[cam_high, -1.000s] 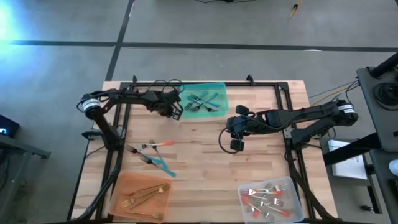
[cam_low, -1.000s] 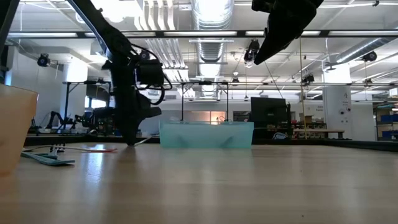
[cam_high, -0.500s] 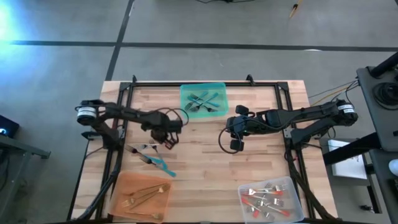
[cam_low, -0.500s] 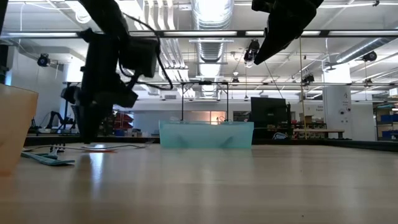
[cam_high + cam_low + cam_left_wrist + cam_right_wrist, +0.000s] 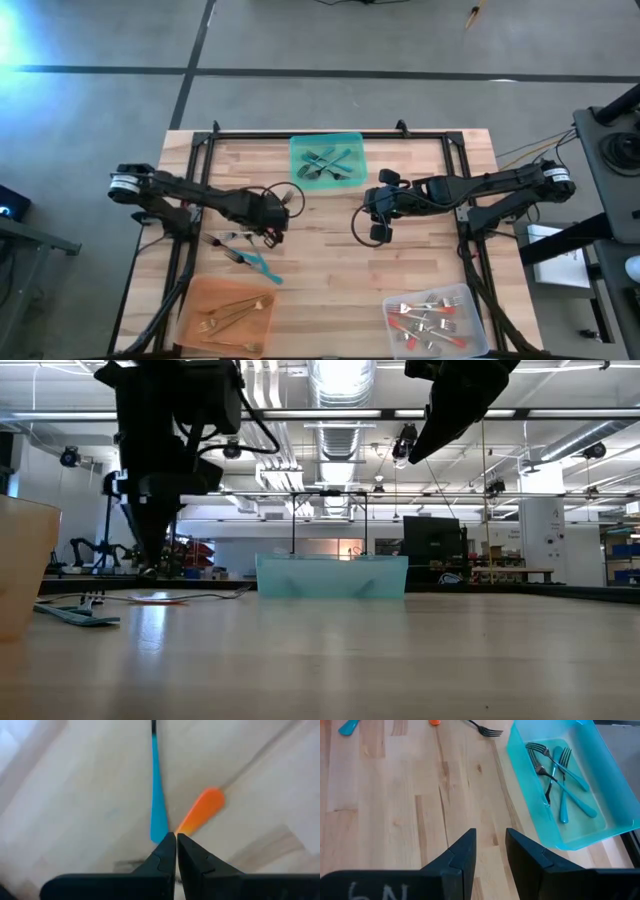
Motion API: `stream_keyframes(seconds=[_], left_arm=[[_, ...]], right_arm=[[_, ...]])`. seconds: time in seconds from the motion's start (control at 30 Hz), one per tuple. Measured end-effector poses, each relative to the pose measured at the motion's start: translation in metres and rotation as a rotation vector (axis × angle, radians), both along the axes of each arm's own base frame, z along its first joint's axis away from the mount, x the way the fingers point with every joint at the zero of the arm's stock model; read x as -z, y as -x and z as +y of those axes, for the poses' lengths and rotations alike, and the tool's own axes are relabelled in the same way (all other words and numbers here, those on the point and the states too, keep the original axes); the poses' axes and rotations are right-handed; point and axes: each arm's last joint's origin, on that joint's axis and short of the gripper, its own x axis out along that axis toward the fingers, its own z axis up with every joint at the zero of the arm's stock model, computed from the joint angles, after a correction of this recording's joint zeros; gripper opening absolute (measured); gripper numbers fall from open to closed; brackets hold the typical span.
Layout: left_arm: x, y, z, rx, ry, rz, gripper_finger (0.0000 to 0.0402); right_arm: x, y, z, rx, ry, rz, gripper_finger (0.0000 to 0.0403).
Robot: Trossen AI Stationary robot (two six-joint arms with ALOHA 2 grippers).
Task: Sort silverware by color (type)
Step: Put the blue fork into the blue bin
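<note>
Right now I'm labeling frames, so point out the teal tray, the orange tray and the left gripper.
teal tray [image 5: 296, 150]: high view, bare floor at its left edge.
orange tray [image 5: 200, 294]: high view, bare corner of its floor.
left gripper [image 5: 176, 836]: left wrist view, tips of its closed jaws.

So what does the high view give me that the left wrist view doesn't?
Only the high view shows all three trays: the teal tray with teal-handled forks, the orange tray with gold pieces, the clear tray with red-handled ones, plus the right pincer waiting at mid-table. Only the left wrist view shows the left pincer with its tips shut, nothing between them. It also shows the loose teal handle and orange-red handle lying on the table under that pincer.
</note>
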Motion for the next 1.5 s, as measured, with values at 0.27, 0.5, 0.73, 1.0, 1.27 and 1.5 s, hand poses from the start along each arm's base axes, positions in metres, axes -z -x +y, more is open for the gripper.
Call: stream_keyframes(seconds=[0.27,0.5,0.73,1.0,1.27,1.5], left_arm=[[0.014,-0.016,0.014,0.156,-0.038,-0.047,0.0041],[0.03,-0.022,0.046,0.11,-0.078,0.003,0.0104],[0.041,-0.027,0.065,0.07,-0.102,-0.007,0.0123],[0.061,-0.031,0.065,0.071,-0.08,0.064,0.0114],[0.063,-0.032,0.065,0.041,-0.052,0.051,0.0009],[0.048,-0.032,0.063,0.051,-0.061,0.007,0.0001]], right_arm=[[0.0,0.0,0.0,0.0,0.0,-0.001,0.0096],[0.0,0.0,0.0,0.0,0.0,-0.001,0.0096],[0.0,0.0,0.0,0.0,0.0,-0.001,0.0096],[-0.001,0.0,0.0,0.0,-0.001,-0.007,0.0096],[-0.001,0.0,0.0,0.0,-0.001,-0.008,0.0096],[-0.001,0.0,0.0,0.0,-0.001,-0.008,0.0096]])
